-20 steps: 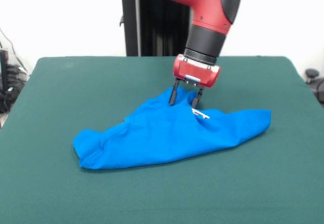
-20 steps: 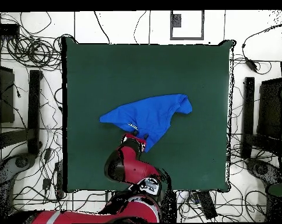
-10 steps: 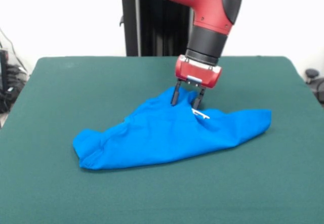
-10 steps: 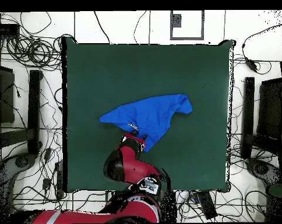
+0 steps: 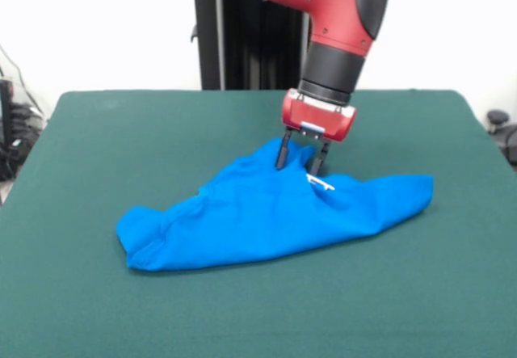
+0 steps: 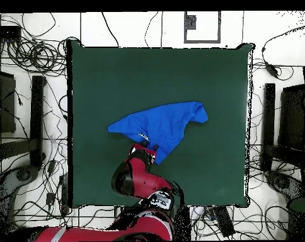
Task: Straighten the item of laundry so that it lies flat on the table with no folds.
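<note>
The bright blue T-shirt (image 5: 266, 216) lies crumpled in a long heap across the middle of the dark green table (image 5: 121, 132), plain side showing, with a small white tag near its top. My gripper (image 5: 299, 161) hangs over the heap's far peak, its two dark fingers (image 5: 280, 154) spread apart on either side of a raised fold and holding nothing. In the overhead view the shirt (image 6: 162, 123) is a folded wedge on the table (image 6: 117, 75), and the gripper (image 6: 146, 149) is at its edge nearest the robot.
The robot's black pedestal (image 5: 242, 51) stands behind the table's far edge. Cables and dark equipment (image 6: 29, 126) lie on the floor around the table.
My gripper has barely moved, with its fingers still apart. The shirt has not moved.
</note>
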Robot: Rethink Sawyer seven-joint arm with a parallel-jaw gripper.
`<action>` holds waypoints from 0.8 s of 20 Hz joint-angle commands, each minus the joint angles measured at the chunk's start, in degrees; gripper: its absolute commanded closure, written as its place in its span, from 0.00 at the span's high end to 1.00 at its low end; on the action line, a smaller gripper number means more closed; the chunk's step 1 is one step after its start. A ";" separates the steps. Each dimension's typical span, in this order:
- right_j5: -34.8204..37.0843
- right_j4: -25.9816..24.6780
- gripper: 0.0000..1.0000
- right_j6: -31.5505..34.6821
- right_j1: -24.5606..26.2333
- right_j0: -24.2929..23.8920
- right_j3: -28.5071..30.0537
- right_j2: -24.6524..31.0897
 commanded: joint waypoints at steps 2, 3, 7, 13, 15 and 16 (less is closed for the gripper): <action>6.76 0.01 1.00 9.50 0.50 -0.71 -1.16 7.26; 6.81 -0.01 1.00 9.52 0.42 -0.77 -1.09 7.33; 8.26 -0.34 1.00 9.09 -0.47 -1.20 -0.61 7.55; 11.09 -0.58 1.00 8.61 -2.64 -1.40 0.25 7.61; 11.32 -0.50 1.00 8.69 -2.51 -1.32 0.11 7.51; 11.40 -0.70 1.00 8.82 -2.62 -1.54 0.21 7.73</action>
